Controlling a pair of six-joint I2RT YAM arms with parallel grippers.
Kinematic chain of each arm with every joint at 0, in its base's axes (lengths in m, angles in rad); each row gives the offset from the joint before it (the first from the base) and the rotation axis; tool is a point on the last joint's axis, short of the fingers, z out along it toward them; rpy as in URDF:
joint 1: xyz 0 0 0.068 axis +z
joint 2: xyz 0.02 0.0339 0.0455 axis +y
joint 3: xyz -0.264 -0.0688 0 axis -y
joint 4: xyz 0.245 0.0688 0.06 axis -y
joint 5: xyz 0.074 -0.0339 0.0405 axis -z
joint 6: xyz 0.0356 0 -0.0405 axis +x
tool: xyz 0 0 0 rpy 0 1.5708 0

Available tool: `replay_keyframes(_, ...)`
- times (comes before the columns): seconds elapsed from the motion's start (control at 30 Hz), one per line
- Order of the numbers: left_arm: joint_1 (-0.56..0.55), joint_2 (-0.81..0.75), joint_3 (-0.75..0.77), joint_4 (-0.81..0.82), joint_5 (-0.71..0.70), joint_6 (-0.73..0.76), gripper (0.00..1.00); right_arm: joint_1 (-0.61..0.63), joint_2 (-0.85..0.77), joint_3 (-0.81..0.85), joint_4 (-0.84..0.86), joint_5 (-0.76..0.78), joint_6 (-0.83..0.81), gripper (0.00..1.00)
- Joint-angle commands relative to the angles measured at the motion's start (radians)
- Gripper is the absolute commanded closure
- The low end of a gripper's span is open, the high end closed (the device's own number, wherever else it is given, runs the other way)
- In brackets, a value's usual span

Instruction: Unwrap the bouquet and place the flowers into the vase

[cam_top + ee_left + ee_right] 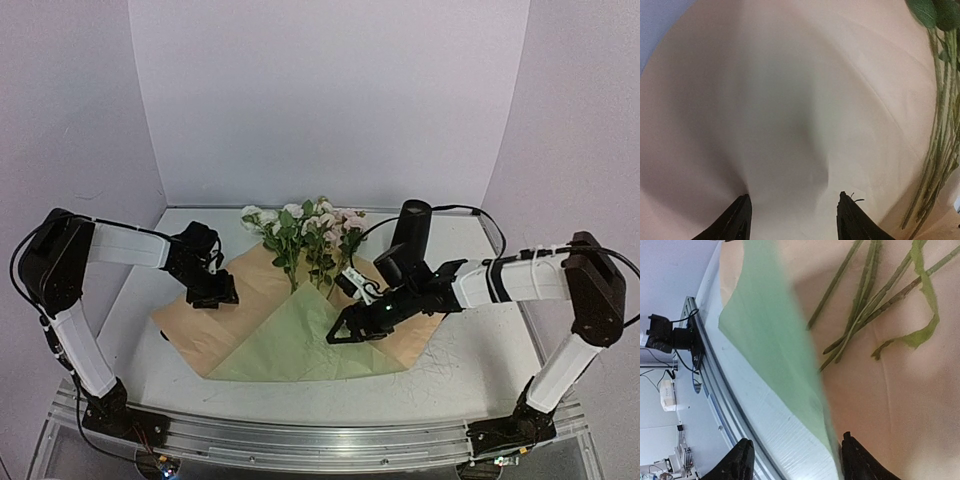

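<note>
The bouquet's paper [225, 320] lies spread flat on the table, tan inside up, with a green flap [300, 345] folded over at the front. The flowers [305, 225] lie on it, pink and white blooms toward the back wall and stems pointing to the middle. The black vase [411, 230] stands upright behind the right arm. My left gripper [212, 297] hovers open over the tan sheet [790, 100], with the stems [940, 130] to its right. My right gripper [345, 330] is open at the green flap's edge [775, 340], close to the stem ends [865, 300]; nothing is clamped.
The white table [470, 370] ends at a metal rail [300, 440] along the near edge, seen again as the rail [705, 385] in the right wrist view. White walls close in the back and both sides.
</note>
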Motion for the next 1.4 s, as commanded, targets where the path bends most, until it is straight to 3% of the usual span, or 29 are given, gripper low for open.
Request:
replay_keyframes(0.0, -0.093, -0.079, 0.074, 0.002, 0.051, 0.022, 0.40, 0.018, -0.143, -0.073, -0.041, -0.084, -0.015, 0.39)
replay_keyframes(0.2, -0.208, -0.137, 0.101, 0.004, 0.126, 0.020, 0.40, 0.018, -0.307, -0.142, -0.072, -0.115, -0.040, 0.34)
replay_keyframes(0.3, -0.270, -0.143, 0.104, 0.016, 0.227, 0.021, 0.41, 0.019, -0.362, -0.156, -0.070, -0.133, -0.043, 0.33)
replay_keyframes(0.5, -0.435, -0.067, 0.108, 0.038, 0.406, -0.009, 0.48, 0.018, -0.369, -0.132, -0.072, -0.067, -0.044, 0.34)
replay_keyframes(0.8, -0.647, -0.037, 0.089, 0.046, 0.391, -0.017, 0.66, 0.019, -0.306, -0.076, -0.076, 0.119, -0.025, 0.40)
replay_keyframes(0.97, -0.653, -0.005, 0.070, 0.048, 0.342, -0.032, 0.72, 0.018, -0.210, -0.035, -0.131, 0.254, -0.002, 0.46)
replay_keyframes(1.2, -0.660, 0.095, 0.065, 0.067, 0.288, -0.042, 0.82, 0.018, -0.108, -0.003, -0.153, 0.455, 0.094, 0.45)
replay_keyframes(1.37, -0.660, 0.058, 0.085, 0.067, 0.133, -0.057, 0.81, 0.018, -0.056, 0.077, -0.183, 0.607, 0.191, 0.48)
